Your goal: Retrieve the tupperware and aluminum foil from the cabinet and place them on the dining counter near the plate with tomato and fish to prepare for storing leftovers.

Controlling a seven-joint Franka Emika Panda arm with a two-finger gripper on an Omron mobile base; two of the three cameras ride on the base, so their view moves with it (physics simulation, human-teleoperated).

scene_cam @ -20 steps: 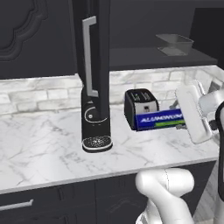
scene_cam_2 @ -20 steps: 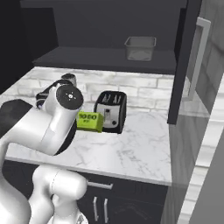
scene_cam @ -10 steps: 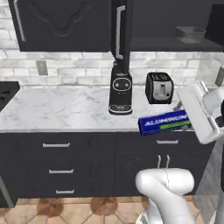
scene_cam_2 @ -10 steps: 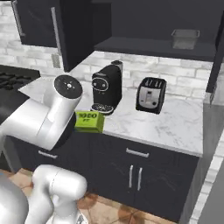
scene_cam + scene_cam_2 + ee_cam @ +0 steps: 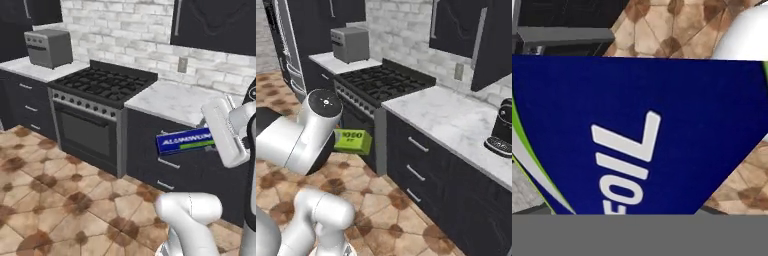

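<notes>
The aluminum foil [image 5: 184, 141] is a long blue box with white lettering, held level in the air in front of the black drawers. My gripper [image 5: 212, 136] is shut on its right end, with the white hand behind it. In the right base view the box's green-yellow end [image 5: 353, 141] pokes out past my arm. In the hand view the blue face of the foil box [image 5: 647, 135] sits right in front of the camera. The cabinet door [image 5: 494, 46] with its long silver handle stands open at the upper right. The tupperware, plate, tomato, fish and dining counter are out of view.
A black stove [image 5: 104, 82] stands left of the marble worktop [image 5: 172, 99]. A grey boxy appliance [image 5: 48, 47] sits on the far counter. A coffee machine [image 5: 502, 128] is at the right edge. Black drawers [image 5: 421, 167] run below. Brown tiled floor [image 5: 60, 192] lies open on the left.
The whole picture has shifted: the base has backed off and swung left, from the coffee machine and toaster to the stove. The foil box stays in my grip.
</notes>
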